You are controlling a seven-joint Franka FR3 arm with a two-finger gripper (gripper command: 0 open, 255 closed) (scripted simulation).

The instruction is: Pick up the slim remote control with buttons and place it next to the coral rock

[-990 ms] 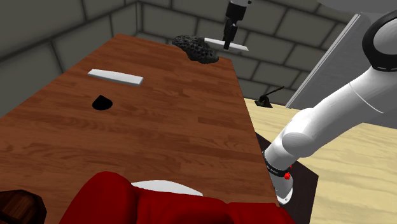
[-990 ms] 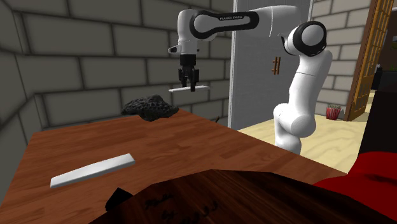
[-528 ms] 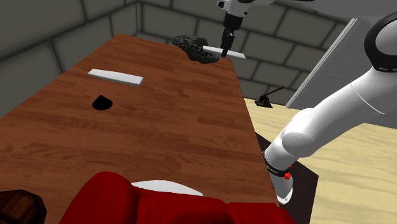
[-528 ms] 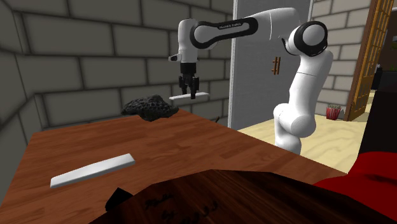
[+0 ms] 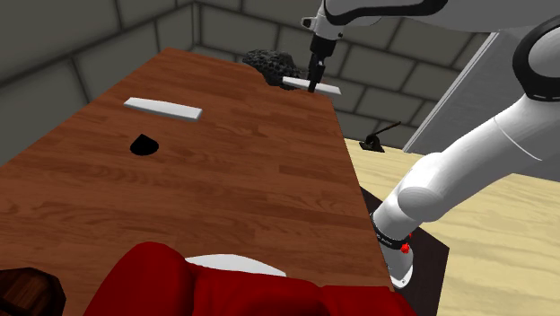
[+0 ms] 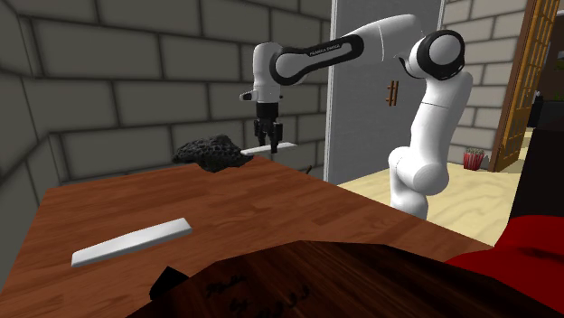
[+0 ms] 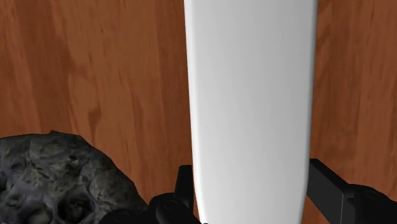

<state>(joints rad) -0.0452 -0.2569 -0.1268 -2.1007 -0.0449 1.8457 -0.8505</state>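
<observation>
A long brown wooden table (image 5: 224, 179) ran away from the shoulder camera toward a grey block wall. A white robot arm (image 5: 467, 171) rose from its stand at that view's lower right and reached over the table's far end. A red, rounded mass (image 5: 206, 287) sat at the near end. At the far end lay a dark grey, pitted coral rock (image 6: 210, 152). Just beside the rock, low over the wood, hung the remote control (image 7: 251, 95), drawn as a plain white slim bar lying roughly level; whether it touched the table could not be told. The black gripper (image 5: 313, 83) pointed down, its two fingers (image 7: 327, 184) clasping the bar across its width. A second white flat bar (image 5: 162, 109) lay well apart, mid-table, with a small black object (image 5: 142, 144) near it.
</observation>
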